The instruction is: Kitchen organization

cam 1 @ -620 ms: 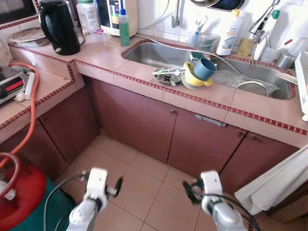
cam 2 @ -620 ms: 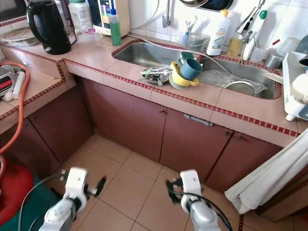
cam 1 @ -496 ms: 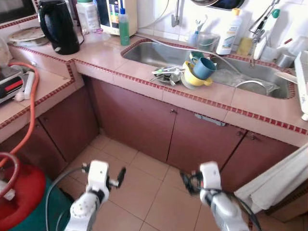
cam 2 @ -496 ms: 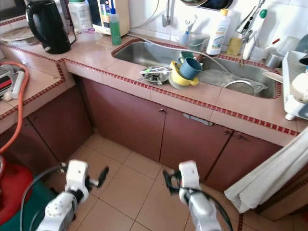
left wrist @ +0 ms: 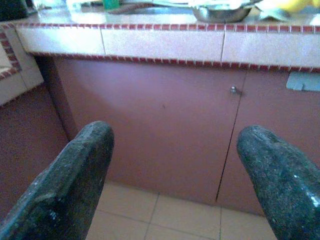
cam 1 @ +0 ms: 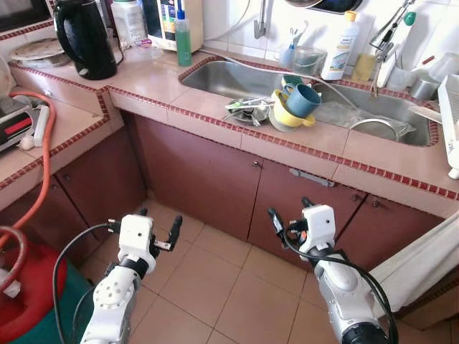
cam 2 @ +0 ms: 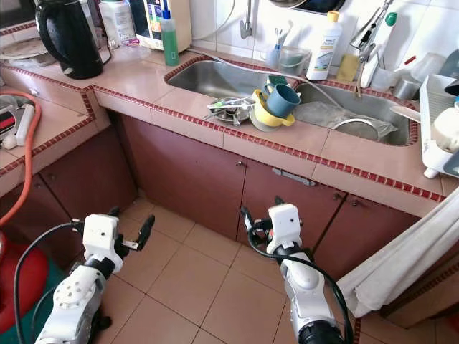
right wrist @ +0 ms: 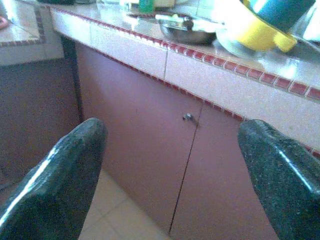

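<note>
Left eye view: the left gripper (cam 1: 159, 228) and right gripper (cam 1: 290, 215) are hovering low in the frame before the cabinet doors (cam 1: 215, 183), fingers spread and empty, probably readying a reach. At upper centre, two cups (cam 1: 294, 109), yellow and blue, are sitting nested at the sink (cam 1: 237, 79) edge on the counter (cam 1: 154, 82), one kettle (cam 1: 84, 37) at upper left.

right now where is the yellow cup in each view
Left eye: yellow cup on the sink's front rim, under the blue mug.
Right eye: same spot.
Left wrist: yellow sliver at one corner.
Right wrist: large, on the counter.
Shared landmark: red-tiled counter edge.
</note>
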You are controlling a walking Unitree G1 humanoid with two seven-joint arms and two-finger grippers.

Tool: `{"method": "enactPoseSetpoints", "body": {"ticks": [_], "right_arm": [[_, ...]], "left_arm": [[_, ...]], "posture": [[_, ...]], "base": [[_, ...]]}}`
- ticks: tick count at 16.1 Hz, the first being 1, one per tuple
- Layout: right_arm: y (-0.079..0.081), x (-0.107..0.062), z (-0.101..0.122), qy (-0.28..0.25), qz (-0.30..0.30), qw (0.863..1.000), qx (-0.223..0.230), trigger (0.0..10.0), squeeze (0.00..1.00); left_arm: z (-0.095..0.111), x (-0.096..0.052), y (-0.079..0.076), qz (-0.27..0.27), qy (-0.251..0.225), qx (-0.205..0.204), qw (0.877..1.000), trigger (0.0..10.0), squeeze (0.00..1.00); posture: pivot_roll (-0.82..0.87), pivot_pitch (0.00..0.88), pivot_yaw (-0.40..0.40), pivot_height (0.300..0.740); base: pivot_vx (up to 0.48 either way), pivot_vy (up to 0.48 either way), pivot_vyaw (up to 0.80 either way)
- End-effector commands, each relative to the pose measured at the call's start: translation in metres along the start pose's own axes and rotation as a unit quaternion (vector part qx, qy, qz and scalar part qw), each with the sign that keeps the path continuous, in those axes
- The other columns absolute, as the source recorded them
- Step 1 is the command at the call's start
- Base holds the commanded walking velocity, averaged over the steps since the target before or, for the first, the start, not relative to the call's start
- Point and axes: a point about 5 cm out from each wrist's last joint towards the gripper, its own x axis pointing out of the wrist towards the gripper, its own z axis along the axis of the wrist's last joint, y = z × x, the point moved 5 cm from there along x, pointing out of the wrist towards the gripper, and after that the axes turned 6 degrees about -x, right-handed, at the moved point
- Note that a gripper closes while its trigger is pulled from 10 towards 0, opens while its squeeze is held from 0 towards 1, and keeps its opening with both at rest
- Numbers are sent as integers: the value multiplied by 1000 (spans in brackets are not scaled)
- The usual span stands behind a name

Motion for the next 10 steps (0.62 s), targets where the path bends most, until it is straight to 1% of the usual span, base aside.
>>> {"method": "enactPoseSetpoints", "body": {"ticks": [1, 3, 4, 6, 8, 10], "right_arm": [[1, 2, 9, -12, 4, 1000, -4, 10000, 0], [-1, 19, 42, -63, 5, 998, -8, 10000, 0], [-2, 22, 50, -75, 5, 997, -10, 10000, 0], [-4, 23, 60, -91, 6, 996, -11, 10000, 0], [-4, 19, 58, -87, 11, 996, -12, 10000, 0], [-4, 18, 54, -74, 12, 997, -8, 10000, 0]], "left_arm": [[10, 1, -2, -3, -11, 5, 1000, 10000, 0], [45, 15, -6, -16, -57, -4, 998, 10000, 0], [53, 18, -6, -18, -65, -4, 998, 10000, 0], [54, 18, -5, -21, -66, -2, 998, 10000, 0], [47, 15, -5, -21, -49, 11, 999, 10000, 0], [48, 15, -8, -21, -48, 2, 999, 10000, 0]], "posture": [[-76, 0, -5, 740], [-73, 0, -8, 740], [-73, 0, -8, 740], [-73, 0, -8, 740], [-73, 0, -13, 740], [-68, 0, -17, 740]], "base": [[0, 0, 0], [0, 0, 0], [0, 0, 0], [0, 0, 0], [0, 0, 0], [0, 0, 0]]}}
